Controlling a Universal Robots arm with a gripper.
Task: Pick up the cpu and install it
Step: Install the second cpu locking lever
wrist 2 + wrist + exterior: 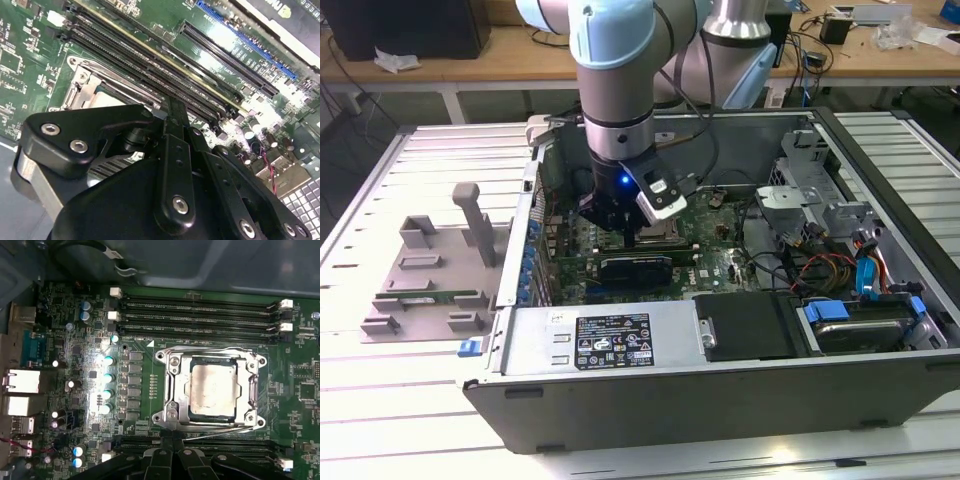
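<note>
Install step looks nearly done: the cpu point(212, 390) sits in its socket frame point(172, 385) just beyond the gripper point(172, 447), whose empty fingers point(172, 120) are pressed together, so locking it down remains.

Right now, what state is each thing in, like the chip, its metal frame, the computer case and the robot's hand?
cpu: lying flat in its socket, silver top showing.
socket frame: closed down around the cpu.
memory slots: those seen in the first wrist view look unfilled.
computer case: lying on its side, open.
hand: fingers together, holding nothing, at the socket's edge inside the case.
</note>
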